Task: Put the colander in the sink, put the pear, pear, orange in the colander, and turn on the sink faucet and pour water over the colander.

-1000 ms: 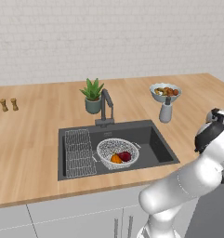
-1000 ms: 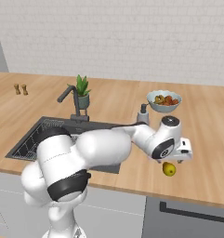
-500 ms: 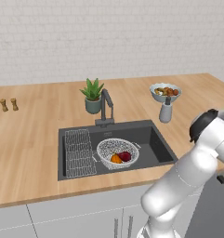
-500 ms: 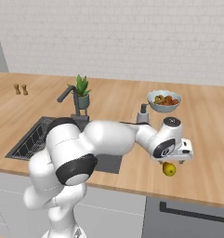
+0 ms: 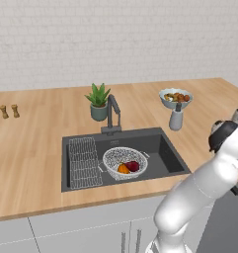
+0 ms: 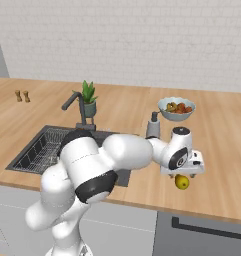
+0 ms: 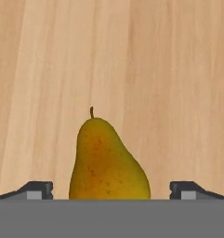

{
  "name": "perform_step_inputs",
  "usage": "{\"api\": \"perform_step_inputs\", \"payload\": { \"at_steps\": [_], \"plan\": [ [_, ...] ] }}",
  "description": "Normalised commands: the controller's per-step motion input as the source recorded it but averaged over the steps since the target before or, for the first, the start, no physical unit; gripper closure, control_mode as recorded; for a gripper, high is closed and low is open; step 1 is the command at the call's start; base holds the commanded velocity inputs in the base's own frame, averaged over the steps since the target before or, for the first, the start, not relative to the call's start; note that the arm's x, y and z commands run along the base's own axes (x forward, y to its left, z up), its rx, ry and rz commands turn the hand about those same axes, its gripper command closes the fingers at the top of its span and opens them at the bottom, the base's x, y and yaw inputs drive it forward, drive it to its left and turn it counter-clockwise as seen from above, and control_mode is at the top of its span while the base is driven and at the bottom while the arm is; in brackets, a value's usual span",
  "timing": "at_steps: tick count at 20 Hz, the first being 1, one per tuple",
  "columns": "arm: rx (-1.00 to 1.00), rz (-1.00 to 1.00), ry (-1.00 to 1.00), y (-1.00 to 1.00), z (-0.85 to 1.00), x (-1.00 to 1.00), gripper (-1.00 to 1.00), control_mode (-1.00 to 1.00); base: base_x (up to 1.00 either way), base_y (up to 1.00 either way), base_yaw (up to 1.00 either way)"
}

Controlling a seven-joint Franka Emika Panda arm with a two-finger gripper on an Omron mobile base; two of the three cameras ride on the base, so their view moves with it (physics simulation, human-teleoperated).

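Hovering my gripper [image 7: 111, 190] over yellow pear [image 7: 108, 160] on counter [image 7: 178, 69], right of sink [image 5: 165, 153]; jaws wide apart, pear between them, not clamped. Colander [image 5: 124, 162] in sink holds orange [image 5: 123, 169] and red pear [image 5: 133, 166].

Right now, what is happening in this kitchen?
The robot arm is reaching for the yellow pear that lies on the wooden counter right of the sink. Its gripper is open, with a finger on each side of the pear, not closed yet. The colander already sits in the sink with the orange and the red pear. The faucet shows no water.
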Motion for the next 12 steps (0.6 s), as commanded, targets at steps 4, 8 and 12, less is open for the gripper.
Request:
{"api": "perform_step_inputs", "payload": {
  "at_steps": [4, 8, 12],
  "plan": [
    [0.0, 0.0, 0.09, 0.0, -0.32, 0.0, -1.0, -1.0, 0.0, 0.0, 0.0],
    [0.0, 0.0, 0.11, 0.0, -0.36, 0.0, -1.0, -1.0, 0.0, 0.0, 0.0],
    [0.0, 0.0, 0.15, -0.01, -0.45, -0.02, -1.0, -1.0, 0.0, 0.0, 0.0]
  ]
}}
